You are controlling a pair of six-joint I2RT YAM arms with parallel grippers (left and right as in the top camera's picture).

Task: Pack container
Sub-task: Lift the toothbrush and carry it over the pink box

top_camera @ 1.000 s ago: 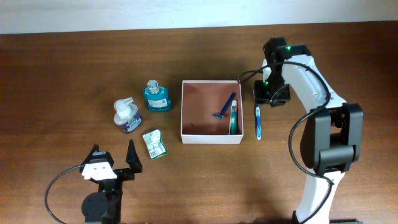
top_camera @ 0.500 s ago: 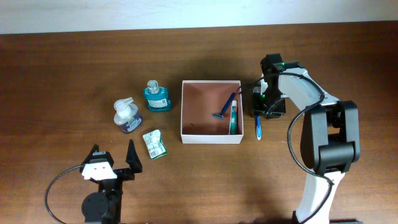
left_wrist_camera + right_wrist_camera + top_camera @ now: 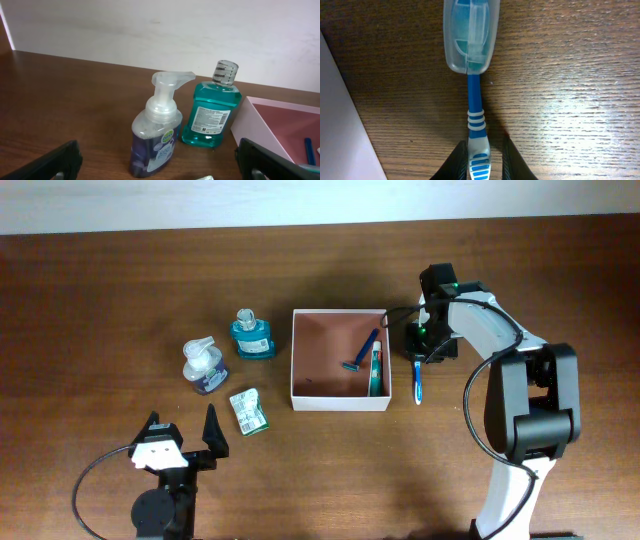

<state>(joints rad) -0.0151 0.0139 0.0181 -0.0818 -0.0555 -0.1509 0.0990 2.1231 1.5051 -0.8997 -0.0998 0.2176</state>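
Right tool beside square, white-walled container

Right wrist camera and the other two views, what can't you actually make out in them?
Right wrist view: the toothbrush handle end runs off the bottom edge and only the right gripper tips show, so the grip is unclear.
Overhead: the right gripper covers one end of the toothbrush.
Overhead: print on the green packet is too small to read.
Left wrist view: the container is cut off by the right edge.
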